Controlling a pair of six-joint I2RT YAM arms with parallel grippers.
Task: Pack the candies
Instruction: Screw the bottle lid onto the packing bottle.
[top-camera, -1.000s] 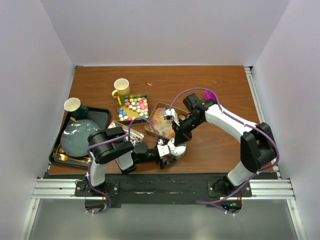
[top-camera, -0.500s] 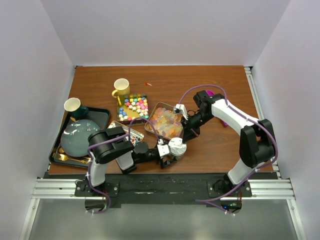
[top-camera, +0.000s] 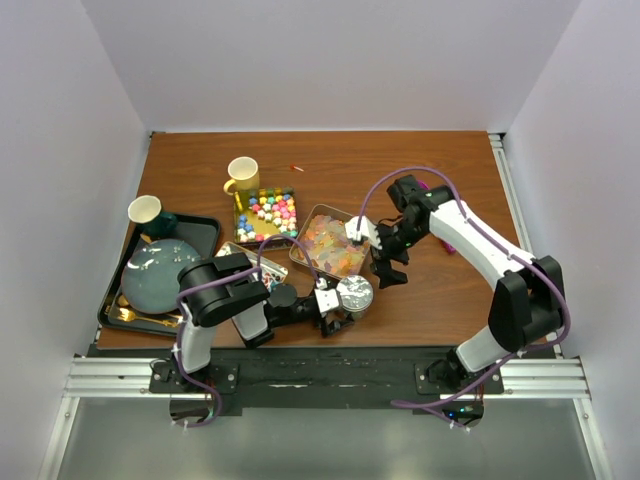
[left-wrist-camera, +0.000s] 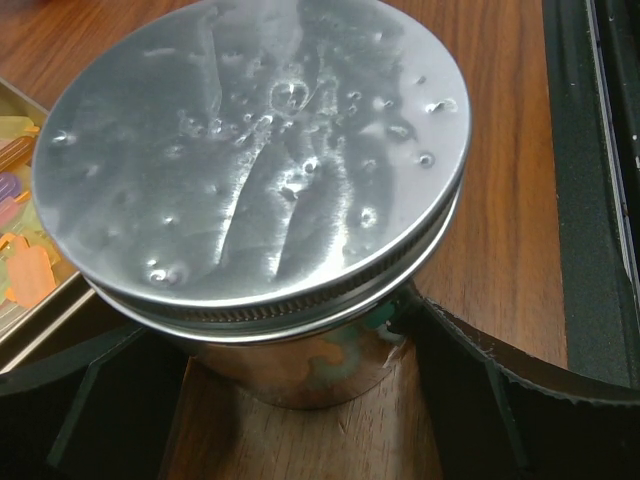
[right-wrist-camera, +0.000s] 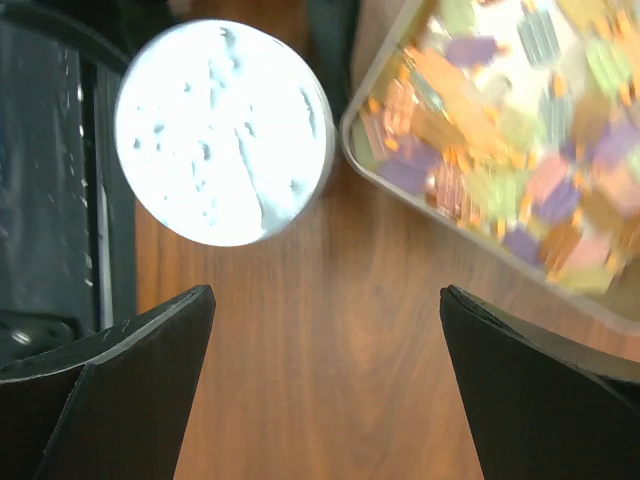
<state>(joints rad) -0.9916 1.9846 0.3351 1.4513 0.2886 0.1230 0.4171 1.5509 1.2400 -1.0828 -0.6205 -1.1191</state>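
Observation:
A glass jar with a dented silver lid (top-camera: 354, 293) (left-wrist-camera: 250, 150) stands on the table near the front edge. My left gripper (top-camera: 336, 305) (left-wrist-camera: 285, 330) is closed on its glass body, one finger on each side. To the jar's right, above bare wood, my right gripper (top-camera: 388, 268) (right-wrist-camera: 325, 380) hangs open and empty. The lid (right-wrist-camera: 220, 130) shows ahead of its fingers. The candies lie in three trays: pale orange-pink pieces (top-camera: 328, 245) (right-wrist-camera: 510, 140) (left-wrist-camera: 25, 270), bright multicoloured balls (top-camera: 268, 212), and wrapped ones (top-camera: 243, 258), partly hidden by my left arm.
A purple scoop (top-camera: 447, 243) peeks out beside the right arm. A yellow mug (top-camera: 242, 175) stands behind the trays. A black tray (top-camera: 205, 228) at the left holds a teal plate (top-camera: 155, 275) and a cup (top-camera: 145, 210). A small red item (top-camera: 296, 167) lies far back.
My right gripper was shut over the jar's top. It has opened wide and drawn back to the right. The left arm and jar stayed still.

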